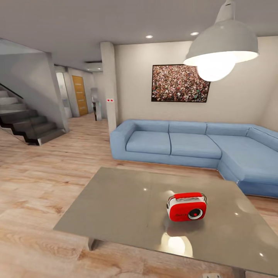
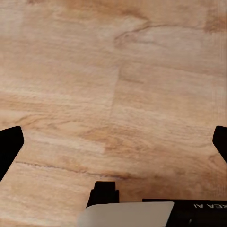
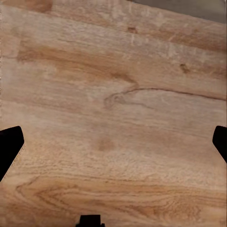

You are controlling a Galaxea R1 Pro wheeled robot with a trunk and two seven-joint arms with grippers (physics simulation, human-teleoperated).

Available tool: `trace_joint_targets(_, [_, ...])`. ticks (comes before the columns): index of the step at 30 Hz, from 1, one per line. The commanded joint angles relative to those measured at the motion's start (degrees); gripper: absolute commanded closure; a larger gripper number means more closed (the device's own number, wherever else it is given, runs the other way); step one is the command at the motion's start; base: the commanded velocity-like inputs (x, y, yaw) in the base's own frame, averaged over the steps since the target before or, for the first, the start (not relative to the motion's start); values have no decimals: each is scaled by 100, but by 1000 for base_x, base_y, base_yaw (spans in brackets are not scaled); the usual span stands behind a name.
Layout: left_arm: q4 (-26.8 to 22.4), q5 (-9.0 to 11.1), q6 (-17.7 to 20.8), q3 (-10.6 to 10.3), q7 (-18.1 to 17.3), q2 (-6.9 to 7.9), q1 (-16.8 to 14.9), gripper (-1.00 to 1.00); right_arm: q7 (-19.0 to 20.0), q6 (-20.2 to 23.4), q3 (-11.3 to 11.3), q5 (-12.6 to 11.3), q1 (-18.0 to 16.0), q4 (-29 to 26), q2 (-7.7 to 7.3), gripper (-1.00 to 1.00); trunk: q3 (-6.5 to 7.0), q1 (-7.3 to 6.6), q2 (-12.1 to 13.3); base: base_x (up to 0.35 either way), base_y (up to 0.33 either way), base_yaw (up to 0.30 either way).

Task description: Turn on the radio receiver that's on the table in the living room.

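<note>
The red radio receiver [image 1: 187,207] stands upright on the glossy grey table [image 1: 123,204], right of the table's middle, its round dark dial facing me. This is the living room, with a light-blue L-shaped sofa [image 1: 193,144] behind the table. In the left wrist view my left gripper [image 2: 113,142] is open over bare wood floor, with a black fingertip at each side edge. My right gripper [image 3: 113,142] is likewise open above floor planks, nothing between its fingers.
A grey dome pendant lamp [image 1: 222,48] hangs lit above the table's right side. A framed crowd picture [image 1: 179,83] is on the beige wall. Stairs [image 1: 27,125] rise at the left, beyond open wood floor [image 1: 42,181]. A pillar [image 1: 109,85] stands by the sofa's left end.
</note>
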Motion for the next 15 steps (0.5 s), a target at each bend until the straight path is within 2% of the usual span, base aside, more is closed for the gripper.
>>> trace_joint_targets(1, [0, 3, 0, 0, 0, 19, 0, -100, 0, 0, 0, 0, 0, 0, 0, -100, 0, 0, 0, 242, 96, 0])
trace_joint_targets(10, [0, 0, 0, 1, 0, 68, 0, -100, 0, -42, -43, -6, 0, 0, -7, -100, 0, 0, 0, 290, 29, 0])
trace_joint_targets(15, [0, -1, 0, 0, 0, 70, 0, -100, 0, -261, -61, -24, 0, 30, -65, -100, 0, 0, 0, 52, 1, -35])
